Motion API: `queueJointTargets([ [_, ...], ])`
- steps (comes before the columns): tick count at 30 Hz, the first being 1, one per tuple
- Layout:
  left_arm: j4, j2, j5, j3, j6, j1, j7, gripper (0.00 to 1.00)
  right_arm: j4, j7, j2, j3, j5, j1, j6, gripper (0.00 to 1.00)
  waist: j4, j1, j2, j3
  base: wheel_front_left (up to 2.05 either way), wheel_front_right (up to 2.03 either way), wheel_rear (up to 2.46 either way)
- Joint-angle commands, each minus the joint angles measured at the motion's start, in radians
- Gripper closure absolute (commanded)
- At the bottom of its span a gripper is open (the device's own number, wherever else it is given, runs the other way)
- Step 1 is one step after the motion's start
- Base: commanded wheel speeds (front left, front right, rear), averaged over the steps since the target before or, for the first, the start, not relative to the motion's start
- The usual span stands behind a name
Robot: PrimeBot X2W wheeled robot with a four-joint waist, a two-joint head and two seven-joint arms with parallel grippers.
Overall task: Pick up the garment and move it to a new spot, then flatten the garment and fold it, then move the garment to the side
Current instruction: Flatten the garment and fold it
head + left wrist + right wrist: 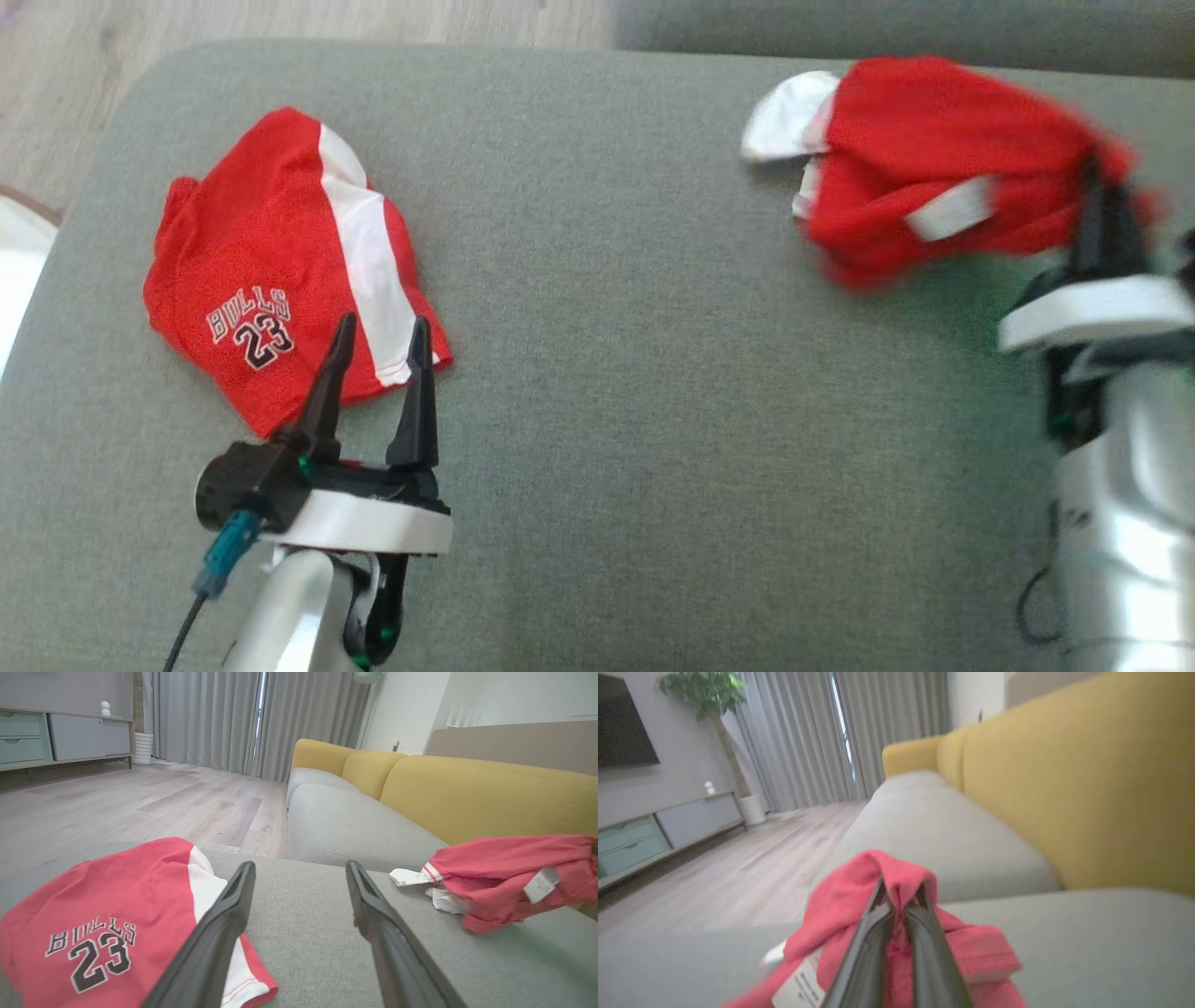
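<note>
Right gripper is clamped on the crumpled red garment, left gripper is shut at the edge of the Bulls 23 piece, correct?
No: the left gripper is open, not shut; the left wrist view shows its jaws wide apart at the edge of the Bulls 23 piece. The right gripper is indeed clamped on the crumpled red garment.

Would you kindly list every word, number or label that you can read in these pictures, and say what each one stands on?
"BULLS": printed on the flat red garment.
"23": printed just below that word on the same garment.
White tag on the crumpled red garment: it carries print, but this is too blurred to read.
No other text can be read.
</note>
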Motion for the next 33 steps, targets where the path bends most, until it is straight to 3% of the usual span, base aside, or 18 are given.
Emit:
queueJointTargets([
  [1, -0.031, 0.003, 0.006, 0.049, -0.003, -0.014, -0.008, 0.00, -0.075, -0.006, -0.003, -0.041, -0.057, -0.068, -0.001, 1.00, -0.011, 0.0000, -0.0001, -0.024, 0.00, 0.00, 0.00],
  [6, -0.032, -0.008, 0.008, 0.060, -0.007, 0.003, -0.008, 0.00, -0.154, 0.024, -0.003, -0.160, -0.117, -0.080, -0.001, 1.00, -0.022, 0.0000, -0.0001, -0.052, 0.00, 0.00, 0.00],
  [12, -0.037, -0.017, 0.013, 0.067, -0.014, 0.010, -0.008, 0.00, -0.259, 0.019, -0.003, 0.043, -0.047, -0.046, -0.001, 1.00, -0.033, 0.0000, -0.0001, -0.065, 0.00, 0.00, 0.00],
  [24, -0.028, -0.024, 0.020, 0.074, -0.023, 0.033, -0.008, 0.00, -0.387, 0.057, -0.003, 0.352, 0.147, 0.034, -0.001, 1.00, -0.020, 0.0000, -0.0001, -0.097, 0.00, 0.00, 0.00],
  [30, -0.024, -0.027, 0.024, 0.077, -0.024, 0.053, -0.008, 0.00, -0.504, 0.084, -0.003, 0.538, 0.365, -0.035, -0.001, 1.00, -0.031, 0.0000, -0.0001, -0.127, 0.00, 0.00, 0.00],
  [33, -0.023, -0.028, 0.024, 0.077, -0.024, 0.066, -0.008, 0.00, -0.554, 0.065, -0.003, 0.550, 0.501, -0.086, -0.001, 1.00, -0.037, 0.0000, -0.0001, -0.141, 0.00, 0.00, 0.00],
])
